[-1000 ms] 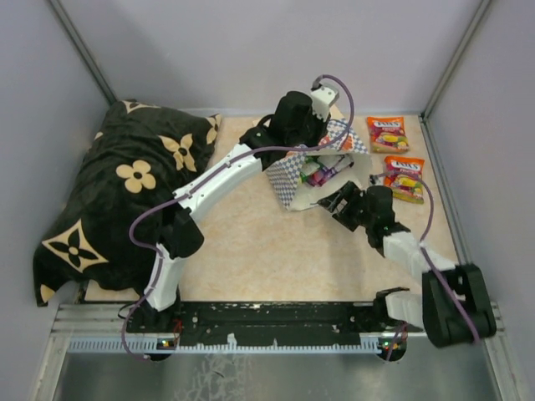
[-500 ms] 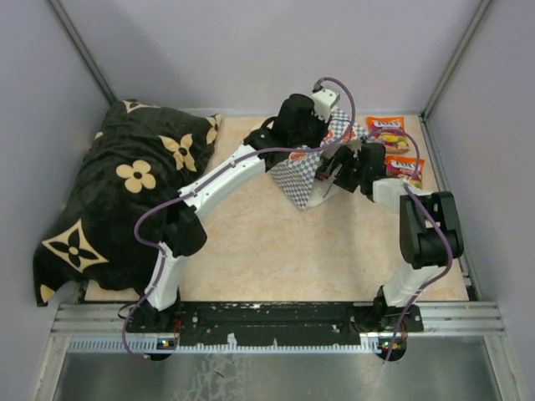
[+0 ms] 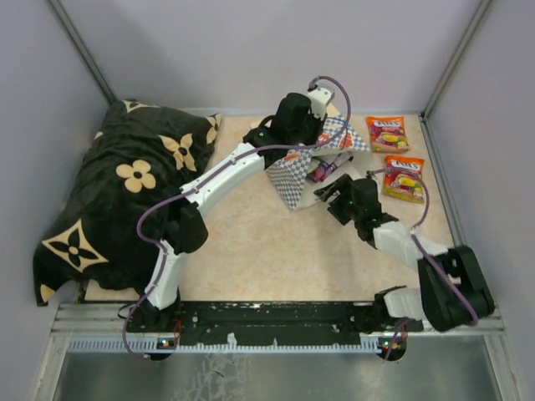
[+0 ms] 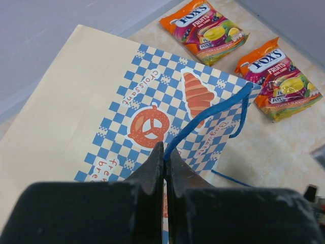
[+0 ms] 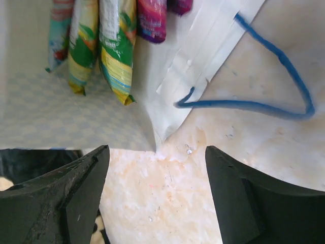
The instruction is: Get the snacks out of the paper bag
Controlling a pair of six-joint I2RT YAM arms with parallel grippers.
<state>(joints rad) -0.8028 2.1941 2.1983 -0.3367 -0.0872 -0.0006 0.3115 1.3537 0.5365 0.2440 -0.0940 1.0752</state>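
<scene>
The paper bag (image 3: 294,174) lies on its side at the back of the table, mouth toward the right. My left gripper (image 4: 166,155) is shut on its blue cord handle (image 4: 213,109), above the bag (image 4: 101,96). My right gripper (image 3: 329,197) is open above the table just in front of the bag's mouth, nothing between its fingers (image 5: 155,152). Inside the bag (image 5: 56,122) I see several snacks: green (image 5: 114,51), teal (image 5: 60,30) and purple (image 5: 151,18) packets. Two orange snacks (image 3: 387,132) (image 3: 403,177) lie on the table right of the bag.
A black flower-patterned cushion (image 3: 125,192) fills the left of the table. The bag's second blue handle (image 5: 264,104) lies loose on the tabletop. Grey walls close in the back and both sides.
My right gripper went up against the bag's mouth half a second ago and has drawn back toward the near side, empty. The left gripper has kept its hold on the handle.
</scene>
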